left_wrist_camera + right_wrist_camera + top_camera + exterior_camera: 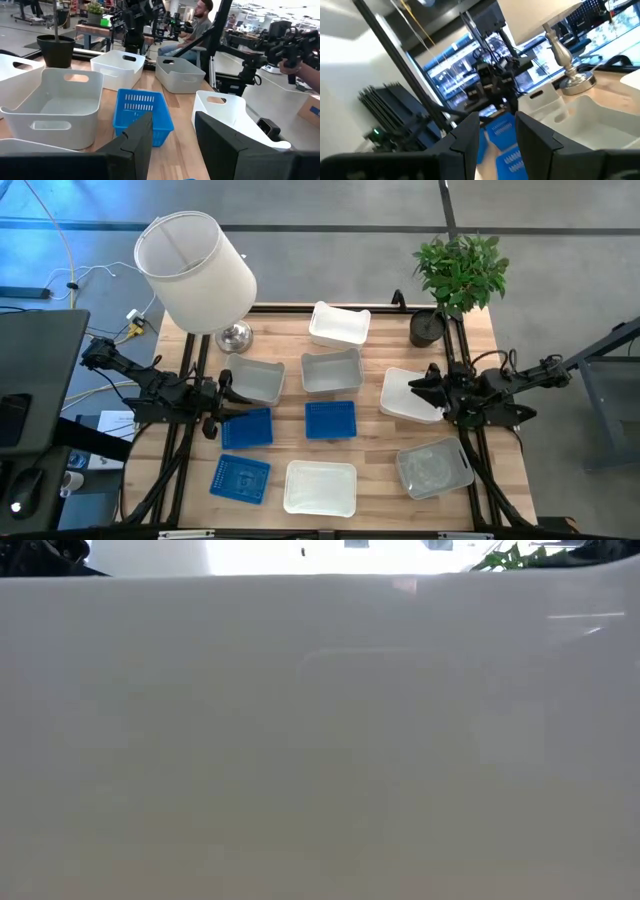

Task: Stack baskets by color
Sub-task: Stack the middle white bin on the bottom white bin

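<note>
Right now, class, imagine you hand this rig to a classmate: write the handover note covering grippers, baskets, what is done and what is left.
Left gripper: open, empty, at the table's left side beside a blue basket.
Right gripper: open, empty, over the white basket at the right.
Baskets: three blue, the other two at and; white ones and; clear-grey ones and.
Done: nothing stacked; all lie singly.
Left: every colour stack.

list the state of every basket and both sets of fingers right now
three perforated blue plastic baskets: separate, unstacked
white plastic baskets: scattered, unstacked
translucent clear-grey basket: alone, upright
left gripper: fingers open, empty
right gripper: fingers open, empty, over a white basket
</note>
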Action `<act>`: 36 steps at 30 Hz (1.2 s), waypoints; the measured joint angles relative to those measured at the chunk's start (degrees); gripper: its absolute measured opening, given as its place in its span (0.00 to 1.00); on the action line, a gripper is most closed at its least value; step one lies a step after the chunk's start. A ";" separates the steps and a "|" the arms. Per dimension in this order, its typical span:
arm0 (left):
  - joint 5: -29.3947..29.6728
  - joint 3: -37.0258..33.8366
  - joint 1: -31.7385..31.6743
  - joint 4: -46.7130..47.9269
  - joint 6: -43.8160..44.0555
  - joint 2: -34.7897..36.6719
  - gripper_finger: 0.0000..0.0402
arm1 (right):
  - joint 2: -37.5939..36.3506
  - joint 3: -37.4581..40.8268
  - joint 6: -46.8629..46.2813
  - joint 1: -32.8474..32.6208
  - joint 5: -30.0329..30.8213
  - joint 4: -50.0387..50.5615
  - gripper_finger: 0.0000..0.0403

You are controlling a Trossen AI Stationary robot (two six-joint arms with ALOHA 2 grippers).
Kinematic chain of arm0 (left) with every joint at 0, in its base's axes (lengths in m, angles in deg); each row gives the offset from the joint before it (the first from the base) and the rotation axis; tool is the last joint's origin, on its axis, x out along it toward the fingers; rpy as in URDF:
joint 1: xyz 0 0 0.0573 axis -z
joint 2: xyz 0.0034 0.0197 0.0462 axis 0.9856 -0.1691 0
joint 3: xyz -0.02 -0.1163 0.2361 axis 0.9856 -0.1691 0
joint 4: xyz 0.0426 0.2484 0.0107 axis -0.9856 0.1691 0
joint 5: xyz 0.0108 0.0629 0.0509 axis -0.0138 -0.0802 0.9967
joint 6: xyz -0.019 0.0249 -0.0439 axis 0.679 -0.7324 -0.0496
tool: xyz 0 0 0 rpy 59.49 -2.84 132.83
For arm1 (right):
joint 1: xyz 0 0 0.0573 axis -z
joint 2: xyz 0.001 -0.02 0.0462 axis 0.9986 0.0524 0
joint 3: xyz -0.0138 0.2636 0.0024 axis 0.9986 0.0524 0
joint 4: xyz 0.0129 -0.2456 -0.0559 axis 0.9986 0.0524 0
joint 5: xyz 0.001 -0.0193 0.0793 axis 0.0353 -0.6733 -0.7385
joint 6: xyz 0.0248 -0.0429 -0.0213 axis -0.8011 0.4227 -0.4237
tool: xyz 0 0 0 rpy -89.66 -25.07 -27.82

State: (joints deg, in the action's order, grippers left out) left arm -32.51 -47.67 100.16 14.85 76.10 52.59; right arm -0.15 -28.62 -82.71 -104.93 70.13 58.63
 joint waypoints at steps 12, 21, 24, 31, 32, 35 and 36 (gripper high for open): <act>0.18 0.01 0.00 -0.20 -0.01 -0.01 0.34 | 4.83 -11.50 6.67 0.00 0.48 7.91 0.28; 0.42 0.00 0.00 -0.20 -3.04 0.00 0.34 | 19.36 -27.74 1.15 0.00 4.95 33.07 0.28; 0.42 0.00 0.00 -0.20 -3.04 0.00 0.34 | 24.97 -32.28 -3.38 0.00 4.91 40.55 0.28; 0.42 0.00 0.00 -0.17 -3.04 0.00 0.34 | 38.53 -39.88 -7.59 0.00 1.87 51.52 0.28; 0.42 0.00 0.00 -0.17 -3.04 -0.01 0.34 | 40.44 -40.62 -7.60 0.00 1.39 52.25 0.28; 0.42 0.00 0.00 -0.16 -3.04 0.00 0.34 | 45.52 -42.67 -7.62 0.00 -1.01 54.97 0.28; 0.42 0.02 0.00 -0.15 -3.01 0.00 0.34 | 47.18 -43.44 -7.62 0.00 -1.44 55.87 0.28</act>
State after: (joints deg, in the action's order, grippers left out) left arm -32.10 -47.64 100.16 14.70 73.09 52.59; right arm 47.03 -72.06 -90.32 -104.93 68.69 114.49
